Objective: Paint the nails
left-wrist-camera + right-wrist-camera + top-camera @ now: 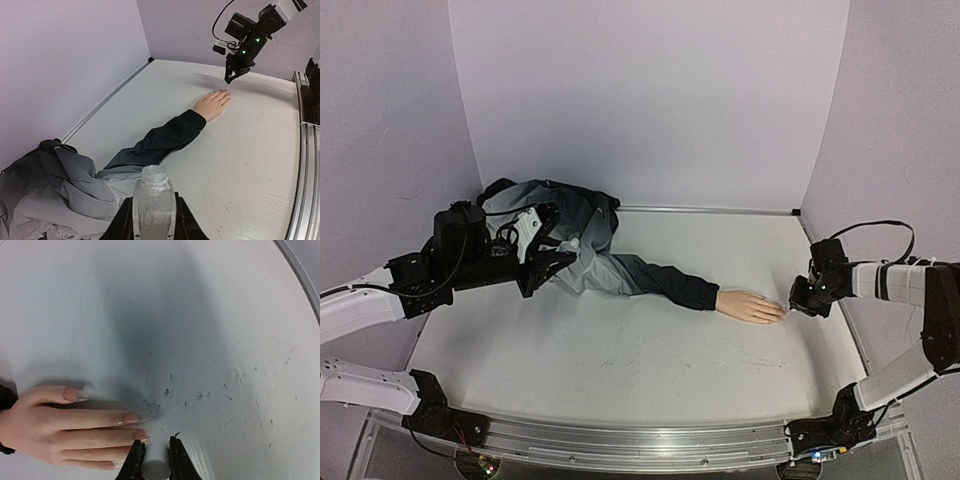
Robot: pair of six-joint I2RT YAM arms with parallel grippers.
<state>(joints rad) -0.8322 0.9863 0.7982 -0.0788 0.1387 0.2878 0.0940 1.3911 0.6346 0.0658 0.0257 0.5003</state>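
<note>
Pale nails (131,417) beside our right pincer (156,445), pinching a white stem (156,466), probably brush; left pincer (152,205) pinches open bottle (153,177), tilt would spill it.

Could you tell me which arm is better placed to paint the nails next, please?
The right arm. The right jaws grip a white cylinder beside the nails of the mannequin hand; the left jaws hold the bottle back by the jacket.

nails (779,313) are too small from above; bottle (153,200) base cut off.
</note>
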